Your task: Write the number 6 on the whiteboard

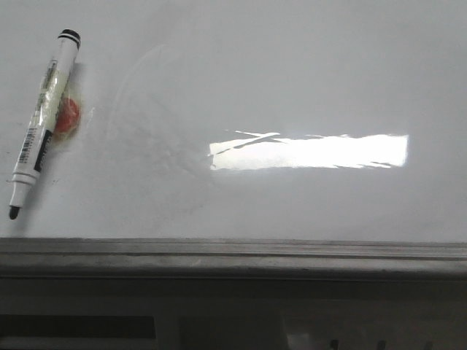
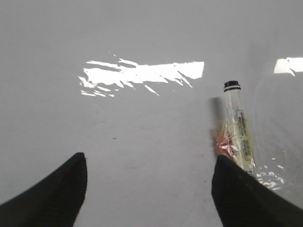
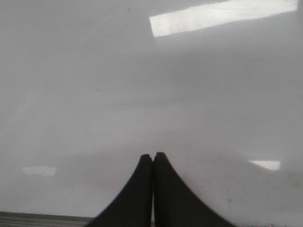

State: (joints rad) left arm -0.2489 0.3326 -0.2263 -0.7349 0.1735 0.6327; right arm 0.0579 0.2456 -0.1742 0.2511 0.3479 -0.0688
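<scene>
White glossy whiteboard (image 1: 292, 80) lies flat, grey rail along its near edge, no 6 drawn on it. Uncapped marker (image 1: 42, 124) lies at far left. Left hand (image 2: 149, 189) spread wide, empty, near marker. Right hand (image 3: 152, 189) pinched closed, empty.

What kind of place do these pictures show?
Probably a lab workbench for robot writing trials. A glossy whiteboard with faint erased smudges lies flat, a metal rail along its near edge. An uncapped marker rests on it, and the open left gripper hangs beside the marker.
</scene>
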